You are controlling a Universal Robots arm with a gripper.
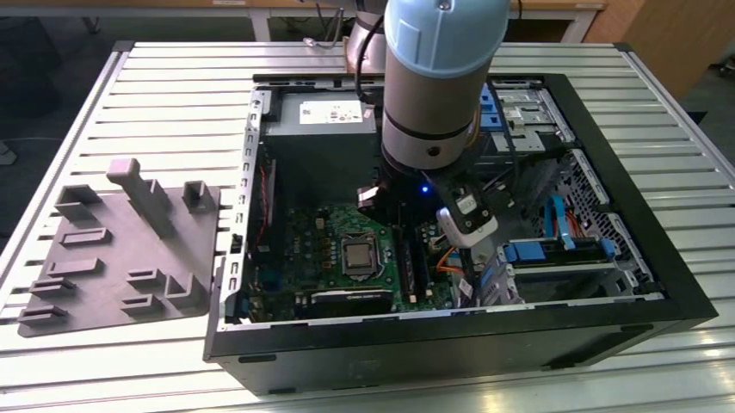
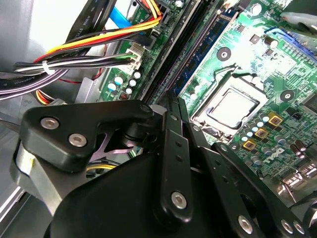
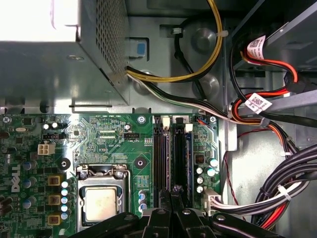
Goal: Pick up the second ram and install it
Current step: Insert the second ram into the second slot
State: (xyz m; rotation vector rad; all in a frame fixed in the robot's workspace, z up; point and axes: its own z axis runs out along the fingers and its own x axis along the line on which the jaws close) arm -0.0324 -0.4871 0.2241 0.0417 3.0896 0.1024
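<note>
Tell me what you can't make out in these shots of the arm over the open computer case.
- Whether the gripper holds the second ram: its own black linkage covers that spot in both wrist views, and the arm blocks it in the exterior view.
- The memory sockets: their near ends lie under the gripper in the first wrist view.
- The motherboard: cut off by the picture edge in the first wrist view.

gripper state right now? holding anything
Gripper: shut, fingers together over the motherboard's memory slots; whether it holds the second ram cannot be told.
</note>
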